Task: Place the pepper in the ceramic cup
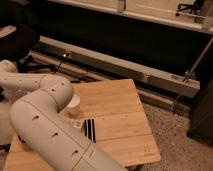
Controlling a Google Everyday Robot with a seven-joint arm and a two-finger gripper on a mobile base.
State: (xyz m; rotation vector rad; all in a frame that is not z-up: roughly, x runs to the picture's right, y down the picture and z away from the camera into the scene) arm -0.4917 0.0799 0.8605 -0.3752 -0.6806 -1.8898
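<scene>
Gripper: out of sight, either behind the robot's own arm (45,125) or past the left side of the view. Its jaws stand wide apart, and whether anything lies between them cannot be told.
Arm: bulky white links cover the far-left corner and much of the left side of the tabletop (125,135).
Pepper: not visible anywhere on the bare wood. It is probably behind the arm, toward the left edge.
Pepper handling: judged light, with a smooth waxy skin that may slip, and firm but bruisable under a hard squeeze.
Pepper hold: best taken across the middle of its slim body, with the jaws square to its length and closing gently.
Dark slatted item (89,130): lies flat on the tabletop beside the arm, just nearer than the cup.
Ceramic cup (74,104): upright on the tabletop, left of centre and closer to the far edge than the near one, with the arm's elbow overlapping its left side.
Cup handling: judged stiff and brittle, light enough to tip if nudged. The mouth is narrow, so the pepper should go in end first.
Metal rail (125,67): runs along the floor beyond the far edge.
</scene>
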